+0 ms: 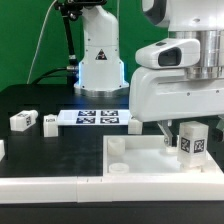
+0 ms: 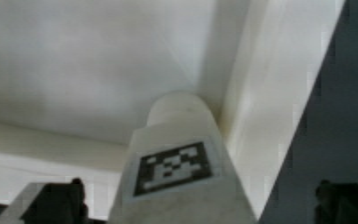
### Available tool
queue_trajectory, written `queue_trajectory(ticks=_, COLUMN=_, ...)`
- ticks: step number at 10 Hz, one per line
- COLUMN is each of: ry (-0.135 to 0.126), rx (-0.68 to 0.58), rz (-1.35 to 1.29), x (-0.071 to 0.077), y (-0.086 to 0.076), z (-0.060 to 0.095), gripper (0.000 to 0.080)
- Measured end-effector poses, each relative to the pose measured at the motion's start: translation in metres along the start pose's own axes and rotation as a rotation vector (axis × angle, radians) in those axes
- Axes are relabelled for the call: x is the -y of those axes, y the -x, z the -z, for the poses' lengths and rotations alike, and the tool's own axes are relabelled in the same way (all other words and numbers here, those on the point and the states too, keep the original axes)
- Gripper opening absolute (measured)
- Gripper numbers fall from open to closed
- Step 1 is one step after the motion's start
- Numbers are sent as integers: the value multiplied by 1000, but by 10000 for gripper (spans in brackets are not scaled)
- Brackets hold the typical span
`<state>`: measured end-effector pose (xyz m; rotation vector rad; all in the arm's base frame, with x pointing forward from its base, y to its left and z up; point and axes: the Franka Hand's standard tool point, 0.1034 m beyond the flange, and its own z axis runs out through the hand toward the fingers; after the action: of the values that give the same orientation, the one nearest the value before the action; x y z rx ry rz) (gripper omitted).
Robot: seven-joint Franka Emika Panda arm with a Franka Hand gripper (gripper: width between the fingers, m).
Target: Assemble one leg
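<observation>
The leg (image 1: 192, 141), a small white post with black-and-white tags, stands upright at the near corner of the white tray (image 1: 130, 165) on the exterior view's right. My gripper (image 1: 190, 134) hangs over it, one finger on each side. In the wrist view the leg (image 2: 176, 150) runs up between the two dark fingertips (image 2: 55, 200), with a narrow strip of gap showing on each side. The jaws look open around the leg, not pressing on it. The leg's foot and the socket under it are hidden.
Two more white legs (image 1: 22, 120) (image 1: 50, 123) lie on the black table at the exterior view's left. The marker board (image 1: 100, 118) lies behind the tray. The robot's white base (image 1: 98, 60) stands at the back. A round socket (image 1: 117, 147) shows in the tray's near-left corner.
</observation>
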<state>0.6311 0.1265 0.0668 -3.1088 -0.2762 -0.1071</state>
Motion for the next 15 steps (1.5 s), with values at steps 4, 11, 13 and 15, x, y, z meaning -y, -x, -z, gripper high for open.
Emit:
queue_trajectory(ticks=4, ry=3, rx=1, rz=0, x=-2, y=0, z=0, gripper=291)
queue_trajectory(ticks=11, ry=-36, rx=-12, rz=-574, x=-4, y=-1, z=-2, gripper=291)
queue_trajectory(ticks=13, ry=-40, rx=-11, rz=-836, x=-3, y=-1, z=-3, gripper=291)
queue_trajectory(ticks=15, ry=-33, rx=-12, rz=-1081, x=0, y=-1, z=-4, gripper=291)
